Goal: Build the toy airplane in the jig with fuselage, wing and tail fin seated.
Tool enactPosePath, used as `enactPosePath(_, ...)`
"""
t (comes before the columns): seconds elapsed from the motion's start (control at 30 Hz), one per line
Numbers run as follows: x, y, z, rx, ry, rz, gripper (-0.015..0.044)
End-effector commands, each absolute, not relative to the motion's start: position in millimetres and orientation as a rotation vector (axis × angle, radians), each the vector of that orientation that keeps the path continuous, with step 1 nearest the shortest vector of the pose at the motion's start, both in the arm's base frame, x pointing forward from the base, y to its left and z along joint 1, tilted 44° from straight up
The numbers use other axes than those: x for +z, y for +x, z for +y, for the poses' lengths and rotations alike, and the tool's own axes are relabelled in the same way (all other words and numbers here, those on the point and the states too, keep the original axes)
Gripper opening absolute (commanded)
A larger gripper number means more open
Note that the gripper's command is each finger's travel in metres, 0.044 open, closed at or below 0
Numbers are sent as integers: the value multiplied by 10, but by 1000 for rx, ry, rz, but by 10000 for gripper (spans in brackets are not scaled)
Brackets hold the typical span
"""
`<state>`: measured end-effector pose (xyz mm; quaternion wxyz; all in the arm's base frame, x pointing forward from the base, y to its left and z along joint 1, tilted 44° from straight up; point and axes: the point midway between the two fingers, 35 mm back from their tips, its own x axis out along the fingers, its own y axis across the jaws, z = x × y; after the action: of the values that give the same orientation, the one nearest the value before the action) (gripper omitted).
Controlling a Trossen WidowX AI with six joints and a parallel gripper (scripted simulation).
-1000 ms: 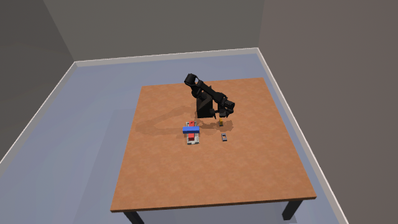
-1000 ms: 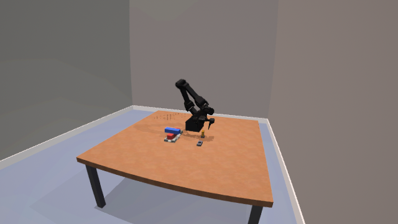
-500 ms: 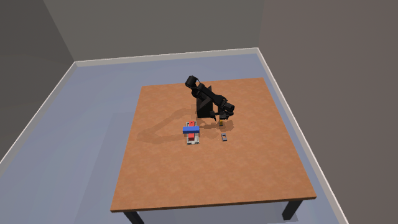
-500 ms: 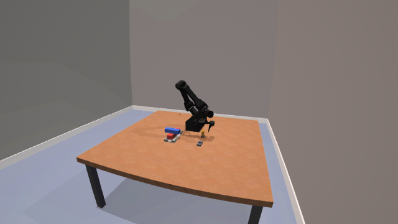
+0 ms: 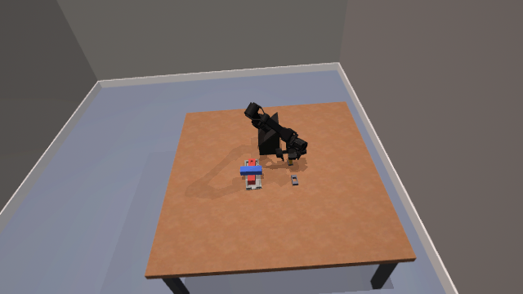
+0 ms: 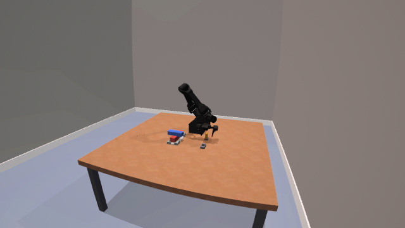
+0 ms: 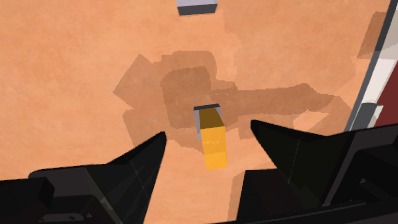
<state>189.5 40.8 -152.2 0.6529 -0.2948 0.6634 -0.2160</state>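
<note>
The yellow tail fin [image 5: 290, 162] [image 6: 206, 135] [image 7: 215, 147] stands upright in a small grey holder. My gripper [image 5: 291, 158] [image 6: 207, 135] [image 7: 208, 129] is open above it, with the fin between and below the fingertips in the wrist view, and nothing is gripped. The red fuselage [image 5: 251, 180] [image 6: 173, 139] [image 7: 390, 102] lies lengthwise in the pale cradle [image 5: 254, 188] [image 6: 171, 143] [image 7: 376, 85]. The blue wing [image 5: 251, 170] [image 6: 175, 133] lies across the top of the fuselage. Its tab and socket are hidden. The wing is outside the wrist view.
A second small grey holder [image 5: 295, 184] [image 6: 203, 146] [image 7: 197, 9] stands empty on the table [image 5: 286, 229] [image 6: 190, 168], nearer the front edge than the fin. The cradle is to the left of both holders in the top and exterior views. The arm's black base is behind them.
</note>
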Motion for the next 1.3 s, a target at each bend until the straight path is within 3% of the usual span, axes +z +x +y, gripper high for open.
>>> enactPosePath(0.0, -1551, 1875, 347, -491, -682, 1508, 440)
enactPosePath(0.03, -1552, 1875, 346, -491, -682, 1508, 440)
enactPosePath(0.5, -1552, 1875, 346, -491, -682, 1508, 72)
enactPosePath(0.8, -1552, 1875, 346, -491, -682, 1508, 0)
enactPosePath(1.27, -1408, 1899, 519, -495, -685, 1504, 0)
